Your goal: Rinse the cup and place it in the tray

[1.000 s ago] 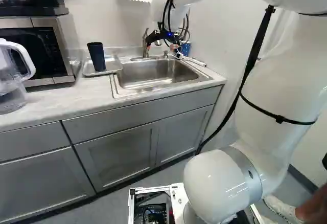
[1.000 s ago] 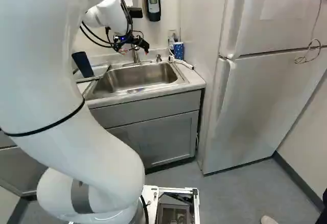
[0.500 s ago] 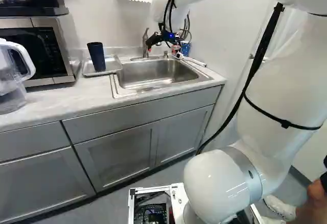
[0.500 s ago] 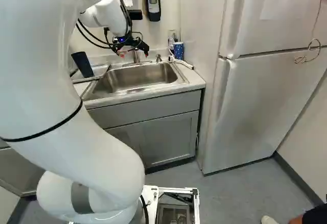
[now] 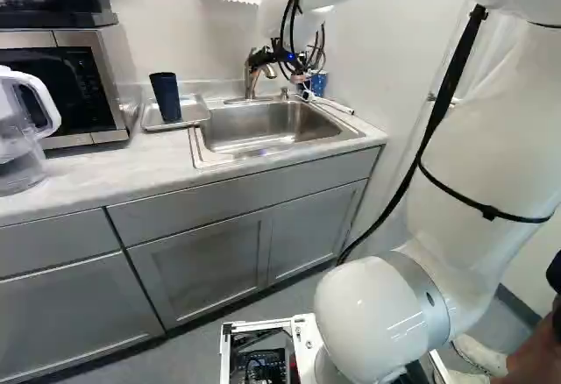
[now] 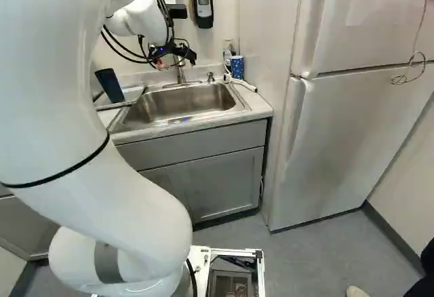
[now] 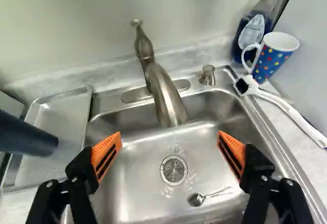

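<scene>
My gripper (image 6: 178, 55) is over the back of the sink by the faucet (image 5: 250, 73). Seen in the wrist view, the gripper (image 7: 169, 144) stands wide open, nothing between its orange pads, above the sink basin (image 7: 138, 183); the faucet spout (image 7: 166, 98) is just ahead. A tall dark blue cup (image 5: 166, 97) stands, leaning slightly, on the metal tray (image 5: 196, 112) left of the sink; the wrist view shows the cup (image 7: 25, 134) beside the gripper. A blue dotted mug (image 7: 273, 58) stands on the counter by the sink's far right corner. Whether water runs is unclear.
A spoon (image 7: 196, 199) lies in the basin near the drain. A white brush (image 7: 286, 109) and a soap bottle (image 7: 255, 27) are by the mug. A microwave (image 5: 66, 86) and a clear pitcher (image 5: 22, 130) stand left of the tray; a refrigerator (image 6: 352, 127) is at the right.
My gripper has risen slightly and shifted by the faucet, showing more of the spout in the left base view. The upper arm moved a little earlier. The cup, tray and base have stayed put.
</scene>
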{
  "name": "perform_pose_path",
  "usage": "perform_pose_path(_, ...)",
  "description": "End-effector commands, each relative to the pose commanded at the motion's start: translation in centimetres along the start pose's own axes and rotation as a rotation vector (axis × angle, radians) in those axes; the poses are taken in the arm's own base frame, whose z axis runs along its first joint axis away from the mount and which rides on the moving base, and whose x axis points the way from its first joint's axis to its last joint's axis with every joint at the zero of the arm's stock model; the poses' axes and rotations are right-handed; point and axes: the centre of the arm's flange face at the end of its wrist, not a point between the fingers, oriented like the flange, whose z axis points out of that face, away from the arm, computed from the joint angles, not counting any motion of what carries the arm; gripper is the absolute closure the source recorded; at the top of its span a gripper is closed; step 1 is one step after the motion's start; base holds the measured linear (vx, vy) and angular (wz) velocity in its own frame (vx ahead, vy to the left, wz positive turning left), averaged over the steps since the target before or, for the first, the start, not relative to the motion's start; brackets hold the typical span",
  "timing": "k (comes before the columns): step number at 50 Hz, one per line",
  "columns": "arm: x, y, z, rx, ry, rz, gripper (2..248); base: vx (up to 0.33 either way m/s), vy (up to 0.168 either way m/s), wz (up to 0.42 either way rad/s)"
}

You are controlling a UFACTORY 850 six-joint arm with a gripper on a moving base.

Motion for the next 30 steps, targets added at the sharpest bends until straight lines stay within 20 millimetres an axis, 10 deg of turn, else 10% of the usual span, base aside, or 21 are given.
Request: perform_pose_path(30, 3.5, -0.1, 1.0, 0.051, 0.291, 0.005, 3, 0.000, 0.000, 0.000)
